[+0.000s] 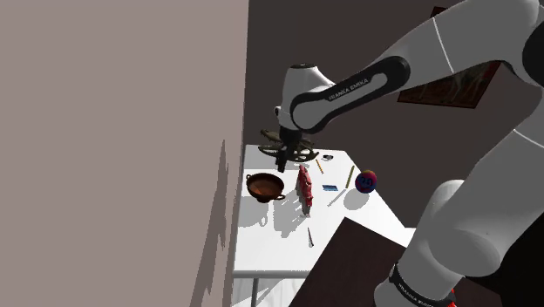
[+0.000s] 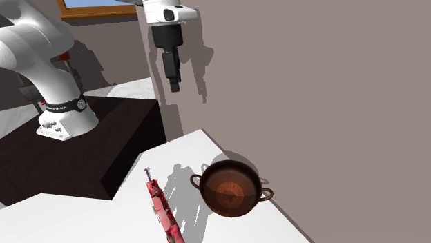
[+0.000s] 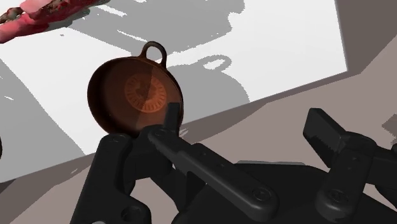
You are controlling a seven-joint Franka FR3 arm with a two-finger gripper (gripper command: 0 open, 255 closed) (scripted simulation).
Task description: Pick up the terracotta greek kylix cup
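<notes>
Cup (image 2: 231,188): dark red-brown, with a paler orange ringed medallion inside. Table (image 2: 207,148) is white. Ball (image 1: 365,180) is red and blue.

Air above cup (image 2: 231,188) open; wall (image 2: 331,83) close beside; red object (image 2: 164,215) near opposite side.

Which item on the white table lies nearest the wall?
The reddish-brown two-handled kylix cup, right by the table edge along the wall; the red elongated object lies farther out.
</notes>
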